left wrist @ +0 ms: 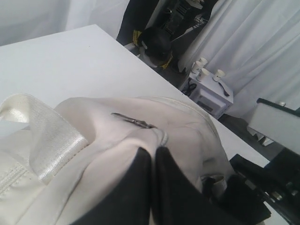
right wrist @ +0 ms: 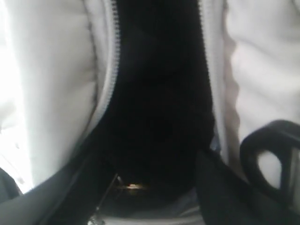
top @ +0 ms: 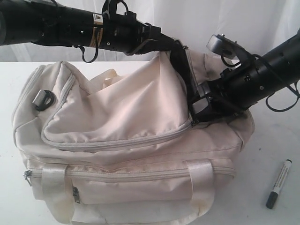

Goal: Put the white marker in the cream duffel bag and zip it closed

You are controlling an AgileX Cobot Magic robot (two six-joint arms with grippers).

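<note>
On the tabletop (top: 262, 140) off the bag's right end lies the white marker (top: 279, 183), well apart from the cream duffel bag (top: 126, 140) and not yet picked up. Its long axis runs roughly near to far, with the dark cap at the near end. From the right gripper (top: 202, 104) it lies outward to the right and nearer the camera, so the right arm is plainly the closer one. That gripper sits at the bag's unzipped mouth; in its wrist view the fingers look spread, with the dark interior and the end of the zip between them. The left gripper (left wrist: 153, 154) is pinched tight on the top flap, holding it raised. The tabletop is plain white and bare around the marker; white curtains (top: 211, 18) hang behind
</note>
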